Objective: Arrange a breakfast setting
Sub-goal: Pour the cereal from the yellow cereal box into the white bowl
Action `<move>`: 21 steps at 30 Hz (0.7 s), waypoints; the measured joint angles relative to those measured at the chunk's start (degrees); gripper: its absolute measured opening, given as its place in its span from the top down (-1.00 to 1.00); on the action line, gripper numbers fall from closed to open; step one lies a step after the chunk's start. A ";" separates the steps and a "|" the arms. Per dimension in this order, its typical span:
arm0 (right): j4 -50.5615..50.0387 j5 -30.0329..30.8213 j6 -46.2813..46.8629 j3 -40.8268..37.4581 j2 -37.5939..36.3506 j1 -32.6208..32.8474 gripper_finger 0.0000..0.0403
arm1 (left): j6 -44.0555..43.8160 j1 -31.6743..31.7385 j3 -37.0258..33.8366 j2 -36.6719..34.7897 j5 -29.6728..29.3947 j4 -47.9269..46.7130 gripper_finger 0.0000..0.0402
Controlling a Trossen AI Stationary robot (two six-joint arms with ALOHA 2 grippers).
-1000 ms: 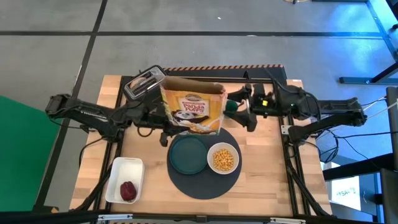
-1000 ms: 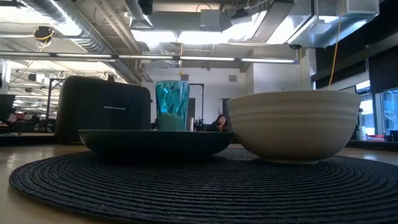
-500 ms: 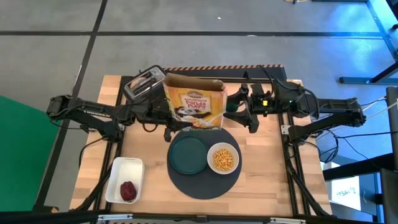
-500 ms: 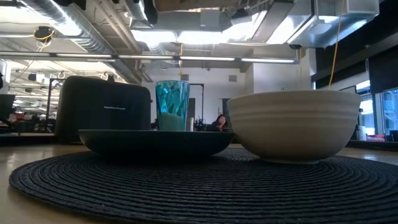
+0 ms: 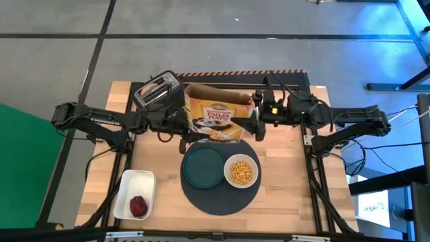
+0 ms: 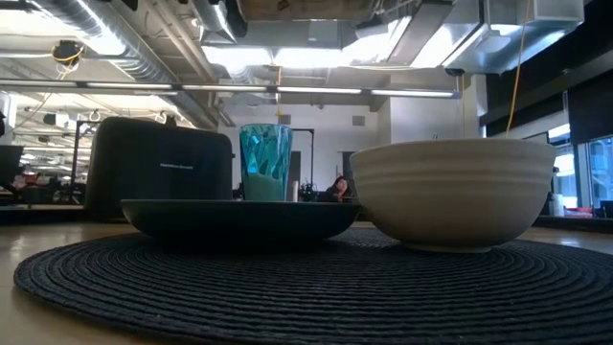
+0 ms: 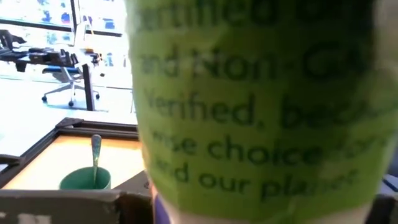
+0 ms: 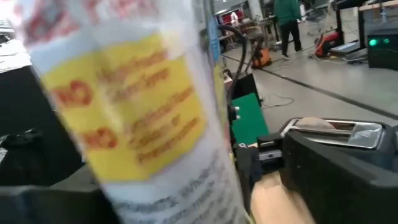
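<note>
The yellow-brown cereal box hangs above the table's far middle, its open top up and toward the far edge. My left gripper is shut on its left side. My right gripper is open at its right side. On the round dark-grey mat sit the teal plate and the white bowl with cereal in it. The pale-teal tumbler stands behind the plate. The dark-green cup holds a spoon. The dark-red fruit lies in the white tray. My left gripper holds the cereal box by its left narrow side, coming level from the table's left. The box fills most of the left wrist view and partly hides the fingers there. The box is lifted clear of the table and leans toward the far edge.
The black toaster stands at the far left, with something tan in its slot. The white tray sits at the near left corner. Bare wood lies right of the mat.
The cereal box has tipped up toward upright and shifted toward the table's right, staying clear of the table in my left gripper. My right gripper has gone toward the table's left, up to the box's right side.
</note>
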 joint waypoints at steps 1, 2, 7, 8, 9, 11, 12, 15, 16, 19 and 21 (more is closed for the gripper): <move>-0.01 -0.21 0.01 0.00 0.00 0.00 -0.42 | -0.01 0.00 0.01 0.05 0.00 -0.32 0.17; -0.22 -0.68 0.04 0.00 0.00 0.02 -0.26 | -0.02 0.00 0.04 0.10 -0.12 -0.86 0.17; -1.55 -1.72 -1.21 0.00 -0.03 0.02 0.80 | -0.46 0.00 0.04 0.21 -0.86 -1.80 0.16; -1.85 -0.77 -1.71 0.00 -0.04 0.02 0.89 | -1.44 0.06 0.04 0.21 -1.49 -1.83 0.15; -2.26 0.80 -1.70 0.00 -0.04 0.00 0.90 | -2.58 0.32 0.04 0.21 -1.99 -1.84 0.13; -3.27 4.14 -1.23 0.00 -0.04 -0.02 0.94 | -4.76 1.14 0.04 0.21 -2.41 -1.75 0.06; -3.96 5.67 -1.63 0.00 -0.21 -0.02 0.97 | -5.75 1.58 0.04 0.19 -2.75 -1.63 0.02; -7.17 9.89 -3.79 -0.15 -1.92 0.00 0.98 | -9.42 2.75 0.04 -0.21 -3.56 -1.33 -0.16; -7.64 10.55 -4.42 -0.15 -2.87 0.01 0.99 | -10.99 3.09 0.05 -0.34 -3.63 -0.80 -0.23; -8.46 13.40 -6.88 -0.12 -5.87 0.06 0.99 | -15.70 3.82 0.15 -0.38 -3.59 -0.16 -0.44; -10.18 17.23 -8.51 -0.09 -8.03 0.06 1.00 | -18.15 4.24 0.15 -0.38 -3.48 -0.77 -0.57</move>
